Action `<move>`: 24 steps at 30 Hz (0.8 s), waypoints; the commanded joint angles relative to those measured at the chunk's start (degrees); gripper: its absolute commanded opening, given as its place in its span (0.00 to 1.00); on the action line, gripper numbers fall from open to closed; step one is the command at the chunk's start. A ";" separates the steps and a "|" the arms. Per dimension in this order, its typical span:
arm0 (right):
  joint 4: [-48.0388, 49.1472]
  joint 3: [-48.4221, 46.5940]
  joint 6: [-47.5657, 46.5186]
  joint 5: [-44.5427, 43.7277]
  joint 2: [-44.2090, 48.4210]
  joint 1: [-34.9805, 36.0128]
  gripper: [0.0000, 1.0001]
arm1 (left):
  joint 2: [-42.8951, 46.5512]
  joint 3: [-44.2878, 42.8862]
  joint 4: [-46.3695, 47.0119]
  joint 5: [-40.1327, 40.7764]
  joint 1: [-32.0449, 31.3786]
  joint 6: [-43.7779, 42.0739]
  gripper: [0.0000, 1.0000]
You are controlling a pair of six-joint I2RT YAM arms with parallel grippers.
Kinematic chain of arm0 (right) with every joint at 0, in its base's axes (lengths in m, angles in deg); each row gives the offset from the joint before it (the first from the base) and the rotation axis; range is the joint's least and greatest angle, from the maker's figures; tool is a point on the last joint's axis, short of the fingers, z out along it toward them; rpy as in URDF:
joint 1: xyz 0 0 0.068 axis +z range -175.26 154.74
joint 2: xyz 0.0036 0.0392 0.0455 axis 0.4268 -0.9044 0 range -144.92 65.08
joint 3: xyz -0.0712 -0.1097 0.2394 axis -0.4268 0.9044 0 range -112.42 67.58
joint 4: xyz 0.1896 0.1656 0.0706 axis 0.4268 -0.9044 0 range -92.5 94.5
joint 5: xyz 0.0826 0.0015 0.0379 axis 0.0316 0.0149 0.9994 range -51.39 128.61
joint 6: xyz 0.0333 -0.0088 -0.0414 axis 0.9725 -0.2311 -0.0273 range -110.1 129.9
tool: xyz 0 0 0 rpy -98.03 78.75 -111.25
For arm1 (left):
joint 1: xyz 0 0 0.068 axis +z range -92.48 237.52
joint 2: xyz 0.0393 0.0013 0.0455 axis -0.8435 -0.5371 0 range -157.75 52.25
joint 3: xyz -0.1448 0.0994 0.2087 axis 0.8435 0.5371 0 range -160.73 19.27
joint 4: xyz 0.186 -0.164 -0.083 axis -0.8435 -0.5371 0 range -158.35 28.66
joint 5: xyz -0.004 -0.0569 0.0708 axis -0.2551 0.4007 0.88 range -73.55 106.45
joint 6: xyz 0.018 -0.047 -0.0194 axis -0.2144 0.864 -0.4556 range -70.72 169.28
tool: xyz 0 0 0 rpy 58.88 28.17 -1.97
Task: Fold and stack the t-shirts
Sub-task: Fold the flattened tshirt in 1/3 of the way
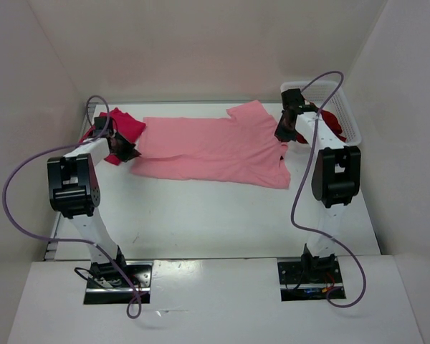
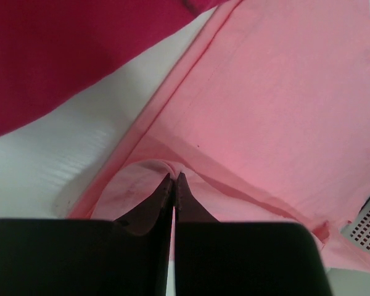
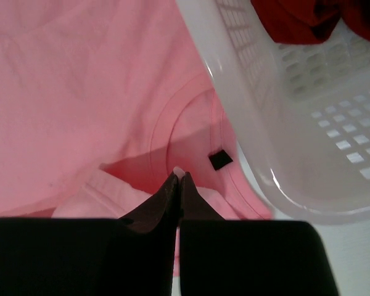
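The light pink t-shirt (image 1: 215, 147) is spread on the counter (image 1: 201, 215), its long axis running left to right between the arms. The hem end is pinched in the closed left hand (image 1: 123, 148), and the collar end in the closed right hand (image 1: 284, 133). Each end is thus already held by its nearer hand.

The left tool (image 2: 174, 179) pinches an edge of the light pink t-shirt (image 2: 283, 105) near the crimson t-shirt (image 2: 61, 49).

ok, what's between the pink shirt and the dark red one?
The wall of the white basket: the dark red shirt lies inside it, the pink shirt outside beside it. Clearest in the right wrist view.
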 commanded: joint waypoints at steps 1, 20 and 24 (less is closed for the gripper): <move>3.75 -4.95 0.07 -1.78 -2.43 -0.33 0.00 | -2.40 -2.11 0.92 1.98 -0.59 -0.11 0.03; 6.47 18.13 2.88 7.10 20.58 0.81 0.01 | 20.88 19.59 1.53 5.51 0.28 -0.81 0.39; 6.47 28.94 3.50 7.72 26.64 0.81 0.01 | 17.29 20.30 3.56 3.83 2.65 -0.02 0.46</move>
